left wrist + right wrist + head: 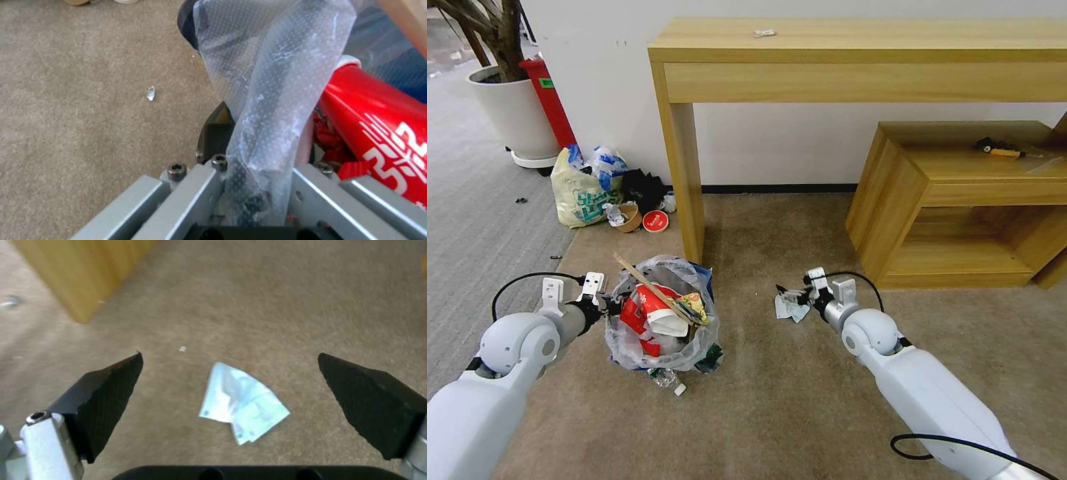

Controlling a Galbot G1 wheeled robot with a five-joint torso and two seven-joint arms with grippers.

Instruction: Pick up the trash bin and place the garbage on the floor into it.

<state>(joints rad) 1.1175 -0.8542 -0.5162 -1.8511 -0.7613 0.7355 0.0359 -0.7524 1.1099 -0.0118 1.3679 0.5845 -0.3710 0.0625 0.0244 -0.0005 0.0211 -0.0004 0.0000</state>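
Trash bin (660, 313) low and left of centre in the head view, on the beige short-pile floor (800, 400), lined with crinkly clear plastic and stuffed with red-and-white wrappers and a wooden stick. Left claw (608, 305) reaching from the lower left, clamped on its bag-covered rim. Right claw (231, 373) stretched low, spread wide over a folded pale paper (242, 405). White lettering on red, unreadable.

One trash bin (660, 313), two claws (612, 305) (787, 293)
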